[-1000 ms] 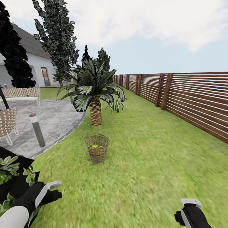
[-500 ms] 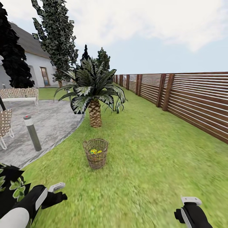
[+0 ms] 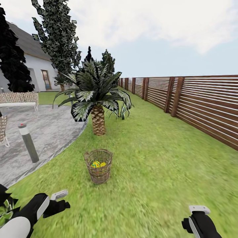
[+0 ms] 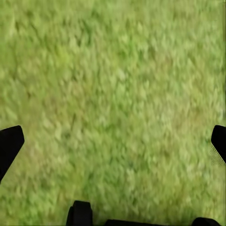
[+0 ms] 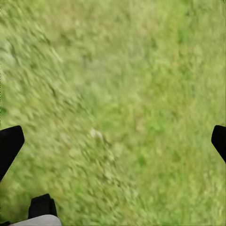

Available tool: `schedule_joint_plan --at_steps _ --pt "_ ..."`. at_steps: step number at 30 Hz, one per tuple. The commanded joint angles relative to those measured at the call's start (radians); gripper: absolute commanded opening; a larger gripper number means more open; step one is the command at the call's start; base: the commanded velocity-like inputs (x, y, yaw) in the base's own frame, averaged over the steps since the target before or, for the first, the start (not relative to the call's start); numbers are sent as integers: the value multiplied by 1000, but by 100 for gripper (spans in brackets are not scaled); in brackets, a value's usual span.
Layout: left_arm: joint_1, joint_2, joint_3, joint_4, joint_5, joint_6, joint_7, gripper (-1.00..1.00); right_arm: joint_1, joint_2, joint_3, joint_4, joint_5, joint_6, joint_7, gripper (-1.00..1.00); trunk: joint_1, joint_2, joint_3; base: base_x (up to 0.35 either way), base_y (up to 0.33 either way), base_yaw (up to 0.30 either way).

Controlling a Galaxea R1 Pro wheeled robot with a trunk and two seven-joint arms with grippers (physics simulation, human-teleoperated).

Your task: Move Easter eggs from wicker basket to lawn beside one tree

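The brown wicker basket [image 3: 98,172] stands upright on the lawn [image 3: 152,172], a short way ahead of me and slightly left of centre. Yellow Easter eggs [image 3: 97,164] with coloured marks lie inside it; I can make out two. A tall tree [image 3: 59,43] with a slim pale trunk and mottled leaves rises far back on the left, behind a short palm [image 3: 98,119]. My left gripper [image 4: 113,141] and right gripper [image 5: 113,141] are both open, hanging low over bare grass well short of the basket. Both forearms, left [image 3: 36,208] and right [image 3: 200,223], sit at the view's lower corners.
A grey paved patio [image 3: 46,129] with a bollard [image 3: 28,142] and a white bench [image 3: 18,98] lies to the left. A brown slat fence [image 3: 201,102] runs along the right. A dark conifer [image 3: 11,62] and a white house [image 3: 39,71] stand at the far left.
The whole view has advanced: basket, palm and patio appear nearer and lower, and the leafy plant at the lower left has slid almost out of sight. Both arms keep their pose.
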Motion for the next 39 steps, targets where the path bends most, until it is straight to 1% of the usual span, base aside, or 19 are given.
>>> schedule_joint_plan --at_steps 1,14,29,39 --pt "0 0 6 -1 1 6 -2 100 -1 0 1 -1 -1 4 -2 100 1 -1 -1 321 0 0" --pt "0 1 5 -1 1 6 -2 100 -1 1 0 0 -1 4 -2 100 1 -1 -1 320 0 0" --pt "0 -5 3 -1 -2 5 1 100 -1 1 0 0 -1 4 -2 100 1 -1 -1 320 -2 0" --pt "0 -4 2 -1 -2 3 2 100 -1 1 1 1 -1 4 -2 100 1 -1 -1 284 -190 0"
